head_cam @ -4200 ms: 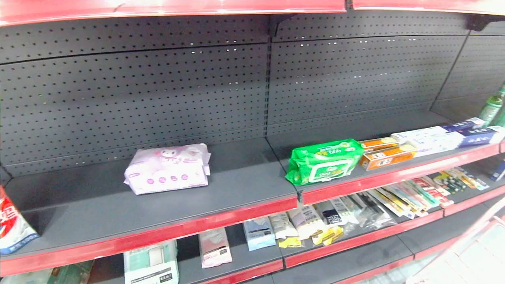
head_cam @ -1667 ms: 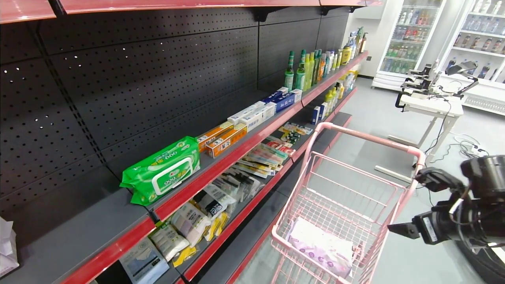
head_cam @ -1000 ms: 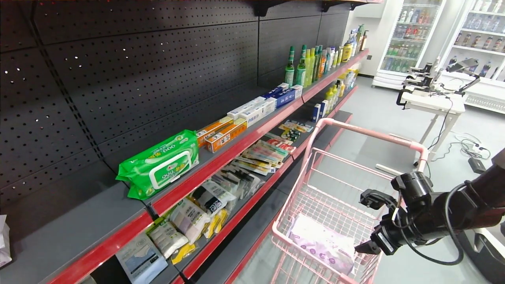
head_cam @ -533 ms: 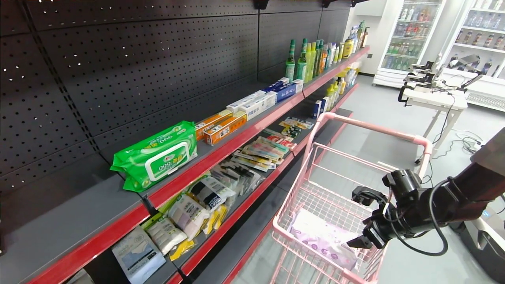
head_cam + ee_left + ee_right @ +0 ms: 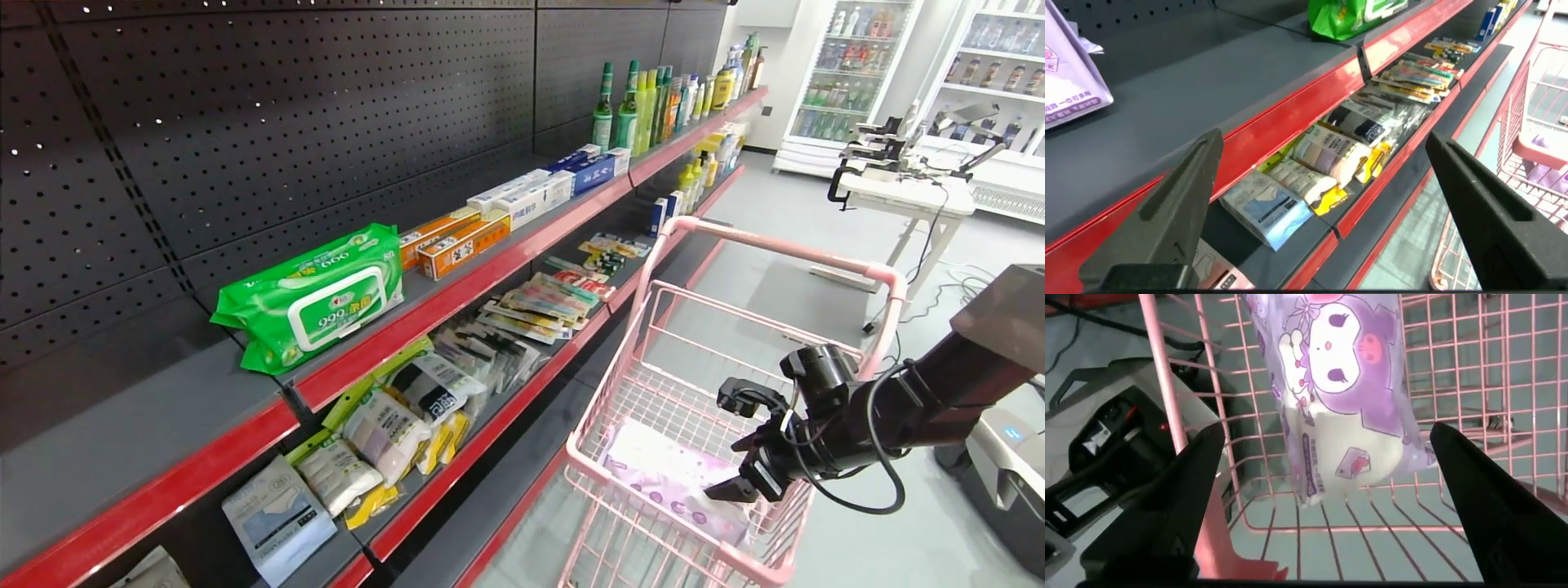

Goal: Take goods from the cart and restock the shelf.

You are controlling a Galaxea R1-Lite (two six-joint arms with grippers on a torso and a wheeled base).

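A pink wire cart (image 5: pixel 771 255) stands beside the shelf (image 5: pixel 457 300). In its basket lies a purple-and-white wipes pack (image 5: pixel 665 482) with a cartoon print (image 5: pixel 1343 392). My right gripper (image 5: pixel 731 445) hangs open inside the basket just above that pack's near end, jaws spread wide on either side (image 5: pixel 1327 514). My left gripper (image 5: pixel 1323 208) is open and holds nothing, in front of the shelf's red edge (image 5: pixel 1290 114). A similar purple pack (image 5: pixel 1069 73) rests on the shelf board. A green wipes pack (image 5: pixel 310 294) lies further along.
Orange and white-blue boxes (image 5: pixel 490 220) and bottles (image 5: pixel 645 106) line the shelf to the right. Packets (image 5: pixel 392 425) and flat cards (image 5: pixel 539 306) fill the lower shelf. A white table (image 5: pixel 906 192) and glass-door coolers (image 5: pixel 849 65) stand across the grey floor.
The head camera has swung right from the shelf to the cart. My right arm has come in from the right and lowered into the basket toward the purple pack.
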